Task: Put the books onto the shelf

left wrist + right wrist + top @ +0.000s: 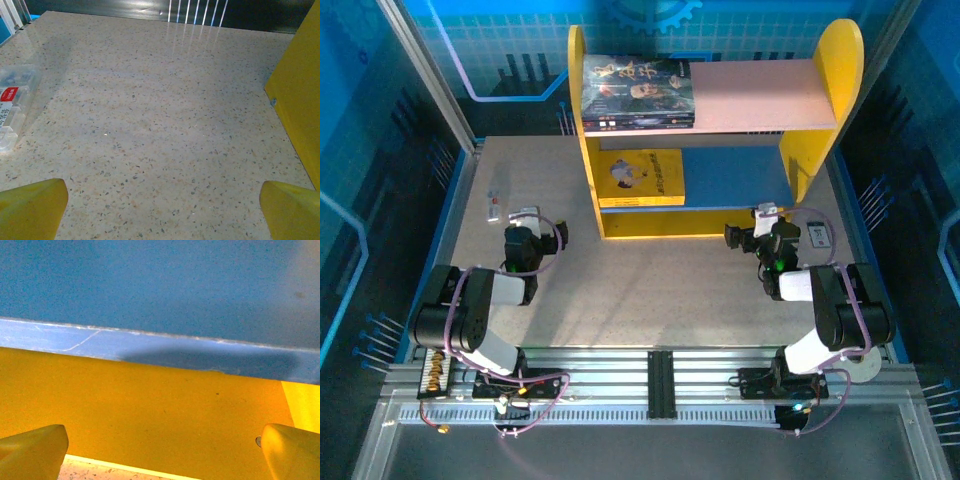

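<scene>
The shelf (pixel 760 95) stands at the far side of the table (pixel 650 290), its two yellow side panels upright and its open face turned toward the arms. On the pink top board, pushed to the left end, lies a small stack of dark books (pixel 638 92), flat, with the portrait cover facing up. Below them, on the blue lower board (pixel 740 170), a yellow book (pixel 640 177) lies flat against the left panel; whether there is more than one in that pile I cannot tell.

The left gripper (pixel 525 232) hangs low over the bare tabletop, left of the shelf and apart from it. From its wrist camera the left gripper (pixel 162 205) has its yellow fingertips (pixel 32 207) spread wide, with nothing between them but speckled table, and the shelf's yellow side panel (pixel 300 100) stands off to the right. A clear packet (pixel 494 207) with a red label lies on the table further left.

The right gripper (pixel 760 228) sits just in front of the right end of the shelf. In its wrist camera the right gripper (pixel 162 445) is also spread wide and empty, its fingertips (pixel 290 450) facing the yellow front strip (pixel 150 410) under the blue board. A white device (pixel 818 236) lies on the table just to its right
</scene>
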### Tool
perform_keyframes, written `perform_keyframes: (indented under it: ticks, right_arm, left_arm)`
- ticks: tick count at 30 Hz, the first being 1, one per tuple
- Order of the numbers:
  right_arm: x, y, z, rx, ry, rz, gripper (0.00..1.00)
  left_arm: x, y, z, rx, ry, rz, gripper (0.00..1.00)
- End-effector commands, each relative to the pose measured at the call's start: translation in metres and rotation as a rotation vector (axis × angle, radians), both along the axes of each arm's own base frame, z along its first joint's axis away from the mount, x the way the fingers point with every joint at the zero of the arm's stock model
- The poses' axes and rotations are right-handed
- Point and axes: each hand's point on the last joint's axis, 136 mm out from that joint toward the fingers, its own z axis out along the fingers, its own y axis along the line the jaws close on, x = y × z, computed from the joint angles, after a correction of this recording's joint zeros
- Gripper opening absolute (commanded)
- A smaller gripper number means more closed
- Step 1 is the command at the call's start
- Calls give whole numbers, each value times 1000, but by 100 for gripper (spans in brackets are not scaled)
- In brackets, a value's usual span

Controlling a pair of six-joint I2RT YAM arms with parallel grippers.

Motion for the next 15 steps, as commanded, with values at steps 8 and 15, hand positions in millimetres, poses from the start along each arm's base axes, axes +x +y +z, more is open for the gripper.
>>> perform_keyframes:
  ticks: [8,15]
  right_arm:
    - [0,1,4,-22,-14,-1,100]
    - [0,4,4,-23,-12,15,100]
  left_arm:
    - [6,-3,7,18,-20,-28,99]
    - [6,-3,7,18,-20,-28,99]
